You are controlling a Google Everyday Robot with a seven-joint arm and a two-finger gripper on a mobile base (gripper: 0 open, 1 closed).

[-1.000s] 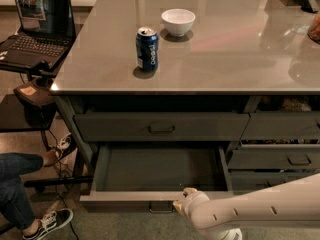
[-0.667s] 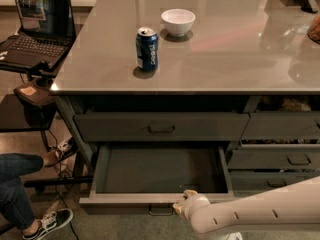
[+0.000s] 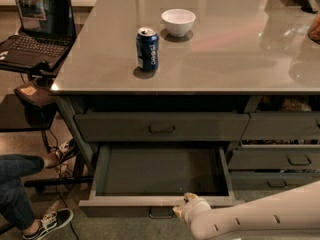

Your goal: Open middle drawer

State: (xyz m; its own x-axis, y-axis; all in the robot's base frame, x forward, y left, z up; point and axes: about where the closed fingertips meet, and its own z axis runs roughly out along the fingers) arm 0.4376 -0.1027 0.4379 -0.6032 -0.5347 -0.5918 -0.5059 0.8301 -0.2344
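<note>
The middle drawer (image 3: 160, 170) stands pulled far out of the cabinet, and its plain grey inside holds nothing. Its front edge runs along the bottom of the view, with the small dark pull handle (image 3: 161, 214) hanging below it at centre. My gripper (image 3: 182, 207) sits at that front edge, just right of the handle and touching or very close to the drawer front. The white arm (image 3: 250, 220) reaches in from the lower right corner.
Above it, the taller wide drawer (image 3: 161, 128) is closed. Narrower drawers (image 3: 298, 159) stack at the right. On the grey countertop (image 3: 225, 59) stand a blue can (image 3: 147, 48) and a white bowl (image 3: 178, 22). At the left are a laptop (image 3: 35, 24) and a person's legs (image 3: 25, 194).
The gripper has shifted slightly down and toward the camera, and the drawer front has come out a little further with it.
</note>
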